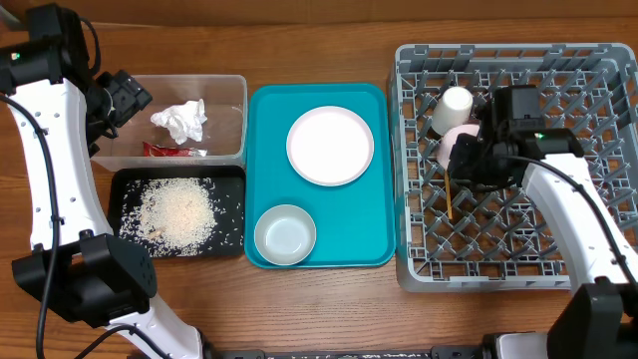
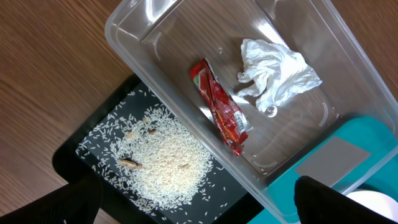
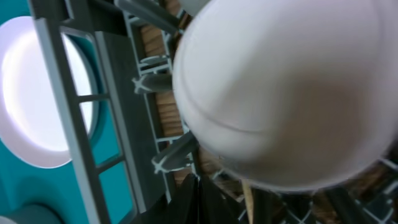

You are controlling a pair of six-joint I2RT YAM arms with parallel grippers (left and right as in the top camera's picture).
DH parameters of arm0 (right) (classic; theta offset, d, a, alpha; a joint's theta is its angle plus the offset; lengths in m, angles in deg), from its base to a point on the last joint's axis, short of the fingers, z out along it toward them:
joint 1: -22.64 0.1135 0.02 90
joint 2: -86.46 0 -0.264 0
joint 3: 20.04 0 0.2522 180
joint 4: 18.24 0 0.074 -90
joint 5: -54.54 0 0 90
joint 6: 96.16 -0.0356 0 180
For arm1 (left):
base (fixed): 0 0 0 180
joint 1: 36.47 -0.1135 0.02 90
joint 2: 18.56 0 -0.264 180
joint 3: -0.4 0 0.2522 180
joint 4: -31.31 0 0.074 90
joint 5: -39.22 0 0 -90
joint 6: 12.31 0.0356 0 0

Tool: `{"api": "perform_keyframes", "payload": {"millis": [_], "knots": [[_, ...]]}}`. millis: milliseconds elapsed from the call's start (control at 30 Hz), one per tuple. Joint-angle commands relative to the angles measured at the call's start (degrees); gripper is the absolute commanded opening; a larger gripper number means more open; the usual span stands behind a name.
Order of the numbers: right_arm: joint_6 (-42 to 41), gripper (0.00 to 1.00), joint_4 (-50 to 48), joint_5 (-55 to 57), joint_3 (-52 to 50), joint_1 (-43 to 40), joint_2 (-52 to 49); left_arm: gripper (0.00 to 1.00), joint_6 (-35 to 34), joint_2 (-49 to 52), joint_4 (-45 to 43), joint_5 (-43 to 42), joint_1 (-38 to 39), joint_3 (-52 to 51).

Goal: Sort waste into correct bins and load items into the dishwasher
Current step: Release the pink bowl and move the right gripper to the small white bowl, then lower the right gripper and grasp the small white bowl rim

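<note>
The clear tub (image 1: 234, 88) holds the white tissue (image 1: 180, 121) and the red wrapper (image 1: 173, 151); both also show in the left wrist view, tissue (image 2: 273, 71) and wrapper (image 2: 222, 109). The black tray (image 1: 231, 179) holds the rice (image 1: 177, 211), also seen from the left wrist (image 2: 168, 165). My left gripper (image 2: 199, 211) is open and empty above these bins. A white plate (image 1: 330, 146) and a white bowl (image 1: 285, 234) lie on the teal tray. The grey rack (image 1: 518, 279) holds a white cup (image 1: 455, 107), a pink plate (image 3: 280, 93) and a chopstick (image 1: 451, 197). My right gripper (image 3: 200, 199) is shut beside the pink plate.
The teal tray (image 1: 374, 229) lies between the bins and the rack. The rack's latticed wall (image 3: 68, 106) stands between my right gripper and the white plate (image 3: 31, 99). Bare wood table (image 1: 299, 309) runs along the front.
</note>
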Motion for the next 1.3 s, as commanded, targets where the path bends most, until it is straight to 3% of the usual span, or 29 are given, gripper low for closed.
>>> {"api": "perform_keyframes", "payload": {"millis": [0,467,700,1000,1267], "knots": [[0.20,0.05,-0.26,4.37,0.74,0.04,0.57,1.00,0.72,-0.24,-0.02,0.76,0.39,0.28],[0.17,0.10,6.80,4.09,10.21,-0.33,1.49,1.00,0.72,-0.24,-0.04,0.74,0.39,0.28],[0.20,0.11,6.88,-12.48,10.14,2.58,1.46,1.00,0.72,-0.24,-0.02,0.76,0.39,0.28],[0.22,0.19,3.89,-17.86,10.03,16.44,1.33,1.00,0.72,-0.24,-0.02,0.76,0.39,0.28],[0.20,0.44,-2.49,-7.04,10.03,32.46,-1.22,1.00,0.72,-0.24,-0.02,0.76,0.39,0.28]]}}
